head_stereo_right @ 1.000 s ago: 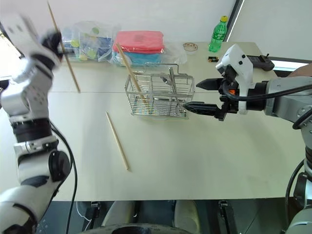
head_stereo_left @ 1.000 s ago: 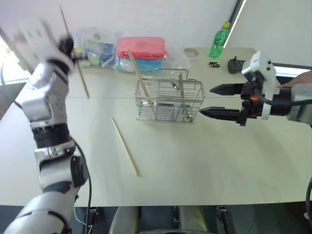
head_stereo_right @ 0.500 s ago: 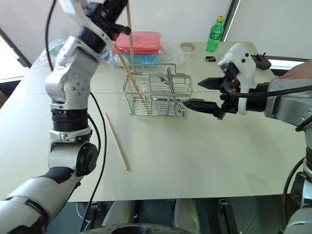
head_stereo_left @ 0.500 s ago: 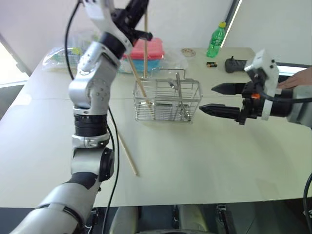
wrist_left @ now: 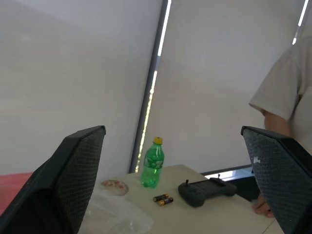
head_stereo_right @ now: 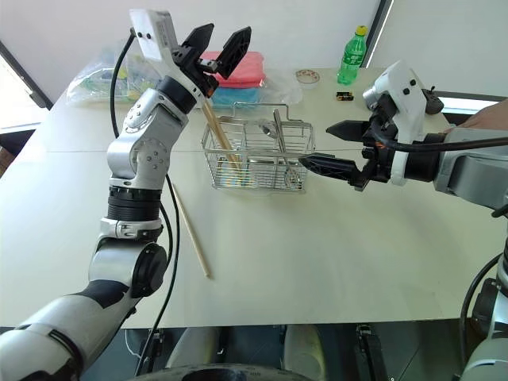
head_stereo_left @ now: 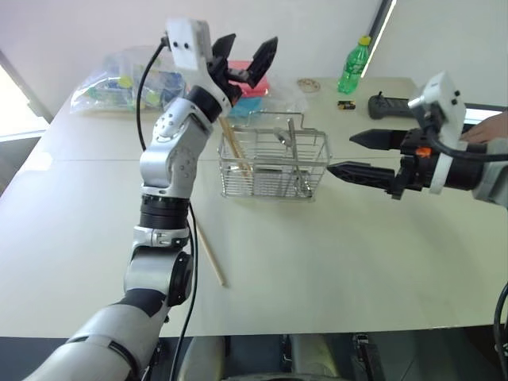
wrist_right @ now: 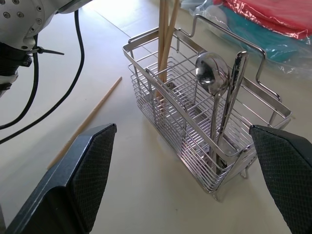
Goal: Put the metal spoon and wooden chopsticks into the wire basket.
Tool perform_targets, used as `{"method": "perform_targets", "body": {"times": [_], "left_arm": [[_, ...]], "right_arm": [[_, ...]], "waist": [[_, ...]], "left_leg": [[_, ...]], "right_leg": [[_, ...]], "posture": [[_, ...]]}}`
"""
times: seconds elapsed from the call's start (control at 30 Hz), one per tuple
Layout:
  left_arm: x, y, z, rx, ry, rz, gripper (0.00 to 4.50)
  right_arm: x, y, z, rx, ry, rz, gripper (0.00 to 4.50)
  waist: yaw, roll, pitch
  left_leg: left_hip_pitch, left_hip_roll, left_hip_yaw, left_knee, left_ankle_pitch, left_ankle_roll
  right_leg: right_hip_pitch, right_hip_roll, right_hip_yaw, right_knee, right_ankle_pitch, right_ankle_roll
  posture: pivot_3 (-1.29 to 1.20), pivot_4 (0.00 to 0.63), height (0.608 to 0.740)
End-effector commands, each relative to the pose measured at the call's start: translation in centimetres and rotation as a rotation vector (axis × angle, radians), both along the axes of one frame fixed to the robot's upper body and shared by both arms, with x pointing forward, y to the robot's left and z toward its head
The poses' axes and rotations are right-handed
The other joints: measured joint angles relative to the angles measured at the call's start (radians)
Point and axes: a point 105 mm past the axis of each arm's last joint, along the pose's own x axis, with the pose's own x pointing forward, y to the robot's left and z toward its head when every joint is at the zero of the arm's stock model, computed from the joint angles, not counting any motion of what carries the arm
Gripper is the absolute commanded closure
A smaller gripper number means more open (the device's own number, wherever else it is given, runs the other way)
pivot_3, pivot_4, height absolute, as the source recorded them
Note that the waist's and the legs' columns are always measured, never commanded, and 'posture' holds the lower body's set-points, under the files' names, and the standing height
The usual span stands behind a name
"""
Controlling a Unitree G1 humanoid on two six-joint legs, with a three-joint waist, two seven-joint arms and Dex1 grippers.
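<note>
Lying on the table nearer than the wire basket [head_stereo_left: 274, 164], one wooden chopstick [head_stereo_left: 208, 252]; three chopsticks [wrist_right: 165, 39] and the metal spoon [wrist_right: 212, 73] stand inside. Beside it, right gripper [head_stereo_left: 357, 155] jaws apart; above it, left gripper [head_stereo_left: 244, 58] jaws apart, empty.

Silver arms, black-fingered tool [head_stereo_left: 244, 62]

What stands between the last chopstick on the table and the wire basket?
Nothing visible blocks it. The chopstick lies on bare table, left of the wire basket; the left arm rises beside it, with its open left pincer above the basket.
</note>
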Motion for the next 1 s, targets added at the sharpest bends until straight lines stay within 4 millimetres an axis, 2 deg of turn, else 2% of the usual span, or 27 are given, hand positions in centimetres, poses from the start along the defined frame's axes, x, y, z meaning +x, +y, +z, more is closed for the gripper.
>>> {"method": "perform_targets", "body": {"times": [0.03,0.13,0.23,0.3,0.37,0.53,0.57,0.6,0.67,0.73,0.87,0.93,1.0], "left_arm": [[-2.0,1.7,3.9,-0.055,-0.069,0.012,0.04],[-3.2,3.7,6.6,-0.089,-0.085,0.041,0.04],[-4.3,6.0,8.5,-0.113,-0.081,0.060,0.04],[-4.7,7.9,9.1,-0.124,-0.048,0.090,0.04],[-4.8,9.2,8.4,-0.107,0.029,0.116,0.04],[-3.6,12.2,2.3,-0.019,0.377,0.311,0.04],[-3.3,13.4,0.6,-0.027,0.471,0.390,0.04],[-2.9,14.9,-1.9,0.018,0.612,0.516,0.04],[-3.1,17.5,-5.7,0.071,0.826,0.710,0.04],[-3.0,17.6,-7.7,0.054,0.929,0.720,0.04],[-2.2,15.9,-8.9,0.019,1.011,0.688,0.04],[-1.8,14.7,-10.2,0.030,1.078,0.644,0.04],[-1.7,14.6,-11.4,0.074,1.133,0.654,0.04]], "right_arm": [[0.0,-0.3,0.7,0.005,-0.043,-0.012,0.00],[0.2,-0.4,0.6,0.004,-0.040,-0.012,0.00],[0.3,-0.4,0.3,0.000,-0.042,-0.009,0.00],[0.5,-0.4,0.2,0.011,-0.039,-0.009,0.00],[0.6,-0.3,0.1,0.017,-0.037,-0.006,0.00],[0.6,-0.4,-0.3,0.013,-0.035,-0.004,0.00],[0.6,-0.4,-0.4,0.014,-0.033,-0.004,0.00],[0.7,-0.4,-0.4,0.015,-0.031,-0.005,0.00],[0.7,-0.4,-0.5,0.015,-0.030,-0.005,0.00],[0.8,-0.3,-0.6,0.019,-0.029,-0.004,0.00],[1.0,-0.2,-0.8,0.021,-0.026,-0.003,0.00],[1.1,-0.1,-0.8,0.024,-0.025,-0.003,0.00],[1.3,0.1,-0.9,0.036,-0.025,-0.005,0.00]], "waist": [[-0.002,0.000,0.000],[-0.003,0.000,0.000],[-0.002,0.001,0.000],[-0.002,0.001,0.000],[-0.003,0.001,0.000],[0.000,0.001,0.000],[0.000,0.000,0.000],[-0.001,0.000,0.000],[-0.001,0.000,0.000],[-0.001,0.000,0.000],[0.004,-0.001,0.001],[0.005,-0.001,0.001],[0.001,-0.001,0.001]], "left_leg": [[0.000,0.000,0.000,0.000,0.000,0.000],[0.000,0.000,0.000,0.000,0.000,0.000],[0.000,0.000,-0.001,0.000,0.000,0.000],[0.001,0.000,0.000,0.000,0.000,0.000],[0.001,0.000,-0.001,0.000,0.000,0.000],[0.002,0.000,-0.001,0.000,0.000,0.000],[0.002,0.000,-0.001,0.001,0.000,-0.001],[0.002,0.000,-0.001,0.001,0.000,-0.001],[0.002,0.000,-0.001,0.001,0.000,-0.001],[0.003,0.000,-0.001,0.001,0.000,-0.001],[0.002,0.000,-0.001,0.001,0.001,-0.002],[0.002,0.000,-0.002,0.001,0.001,-0.002],[0.002,0.000,-0.002,0.001,0.001,-0.003]], "right_leg": [[0.000,0.000,0.000,0.000,0.000,0.000],[-0.001,0.000,0.000,0.001,0.000,0.000],[0.000,0.000,0.000,0.001,0.000,0.000],[0.000,0.000,0.000,0.001,0.000,0.000],[0.000,0.000,0.000,0.001,0.000,0.000],[0.002,0.000,0.000,0.002,0.000,0.000],[0.002,0.000,0.000,0.002,0.000,0.001],[0.002,0.000,0.000,0.002,0.000,0.001],[0.002,0.001,0.000,0.002,0.000,0.001],[0.002,0.001,0.000,0.003,0.000,0.001],[0.002,0.001,0.000,0.003,0.000,0.000],[0.002,0.001,0.000,0.002,0.000,0.000],[0.002,0.000,0.000,0.002,0.000,0.000]], "posture": [[0.00,0.150,0.699],[0.00,0.150,0.699],[0.00,0.150,0.699],[0.00,0.150,0.699],[0.00,0.150,0.699],[0.00,0.150,0.699],[0.00,0.150,0.699],[0.00,0.150,0.699],[0.00,0.150,0.699],[0.00,0.150,0.699],[0.00,0.150,0.699],[0.00,0.150,0.699],[0.00,0.150,0.699]]}}
